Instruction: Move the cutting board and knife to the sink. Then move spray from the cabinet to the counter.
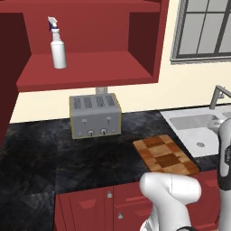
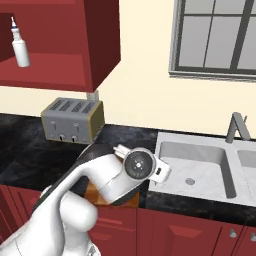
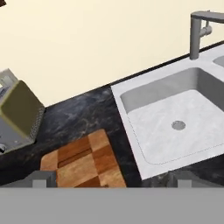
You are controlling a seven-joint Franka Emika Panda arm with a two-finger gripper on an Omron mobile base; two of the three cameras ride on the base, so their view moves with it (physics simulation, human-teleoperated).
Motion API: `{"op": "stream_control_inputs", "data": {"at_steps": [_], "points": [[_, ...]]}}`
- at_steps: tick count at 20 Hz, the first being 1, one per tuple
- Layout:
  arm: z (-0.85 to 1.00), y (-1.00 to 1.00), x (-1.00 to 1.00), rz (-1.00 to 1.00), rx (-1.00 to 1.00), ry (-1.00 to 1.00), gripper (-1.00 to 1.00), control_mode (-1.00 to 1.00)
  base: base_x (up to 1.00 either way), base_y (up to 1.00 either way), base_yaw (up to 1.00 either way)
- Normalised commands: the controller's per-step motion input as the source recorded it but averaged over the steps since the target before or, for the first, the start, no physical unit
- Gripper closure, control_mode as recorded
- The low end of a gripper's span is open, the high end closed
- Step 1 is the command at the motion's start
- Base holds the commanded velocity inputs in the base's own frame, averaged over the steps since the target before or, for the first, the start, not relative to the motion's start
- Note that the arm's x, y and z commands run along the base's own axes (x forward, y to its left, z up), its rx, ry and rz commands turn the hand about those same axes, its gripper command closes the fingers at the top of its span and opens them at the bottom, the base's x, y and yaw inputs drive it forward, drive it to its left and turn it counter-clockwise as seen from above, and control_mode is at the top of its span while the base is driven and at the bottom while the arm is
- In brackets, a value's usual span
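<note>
The checkered wooden cutting board [image 1: 166, 155] lies flat on the black counter [image 1: 67, 153], just left of the white sink [image 1: 191, 122]. In the hand view my gripper [image 3: 111, 180] hovers open above the board's near end [image 3: 83, 162], with its fingertips [image 3: 43, 178] spread wide and nothing between them. The sink basin [image 3: 175, 109] is to its right. The white spray [image 1: 57, 45] stands upright on the shelf of the red open-front cabinet [image 1: 90, 67]; the spray [image 2: 20, 45] also shows in the right base view. The knife is out of view.
A grey toaster [image 1: 94, 115] stands at the back of the counter, left of the board. A grey faucet [image 2: 236, 127] rises behind the sink, under a window [image 2: 215, 37]. Red base cabinets [image 1: 90, 207] run below the counter edge.
</note>
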Motion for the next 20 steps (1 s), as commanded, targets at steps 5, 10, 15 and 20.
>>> {"op": "stream_control_inputs", "data": {"at_steps": [5, 10, 15, 20], "points": [[0.17, 0.0, -0.81, -0.03, 0.19, 0.02, -1.0, -1.0, 0.0, 0.0, 0.0], [0.12, 0.0, -0.75, -0.03, 0.21, 0.14, -1.0, -1.0, 0.0, 0.0, 0.0], [0.0, 0.0, -0.67, -0.01, 0.23, 0.24, -1.0, -1.0, 0.0, 0.0, 0.0], [-0.04, 0.0, -0.5, -0.01, 0.26, 0.28, -1.0, -1.0, 0.0, 0.0, 0.0]]}}
